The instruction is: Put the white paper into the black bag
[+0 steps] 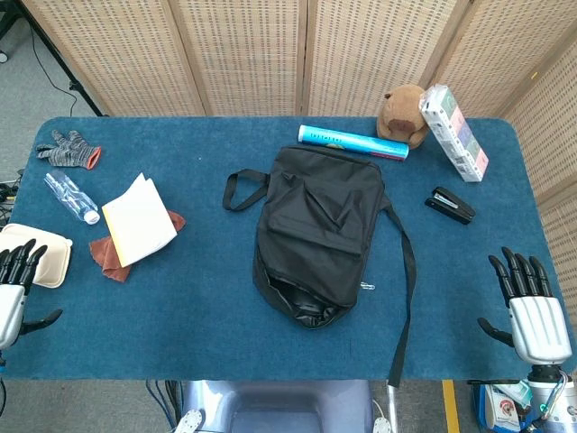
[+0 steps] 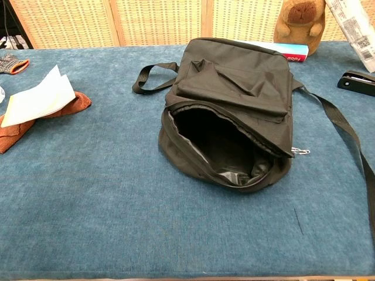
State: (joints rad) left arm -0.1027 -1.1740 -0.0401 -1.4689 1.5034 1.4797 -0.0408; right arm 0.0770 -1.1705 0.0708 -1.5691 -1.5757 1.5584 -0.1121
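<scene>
Nothing done yet: white paper (image 1: 140, 219) lies outside the gaping black bag (image 1: 317, 236); my left robot hand (image 1: 13, 287) and right robot hand (image 1: 532, 311) both splayed, empty.

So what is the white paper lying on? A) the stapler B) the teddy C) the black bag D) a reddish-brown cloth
D: the white paper rests on a reddish-brown cloth near the table's left side, well apart from the black bag; both views show the cloth sticking out beneath it.
</scene>
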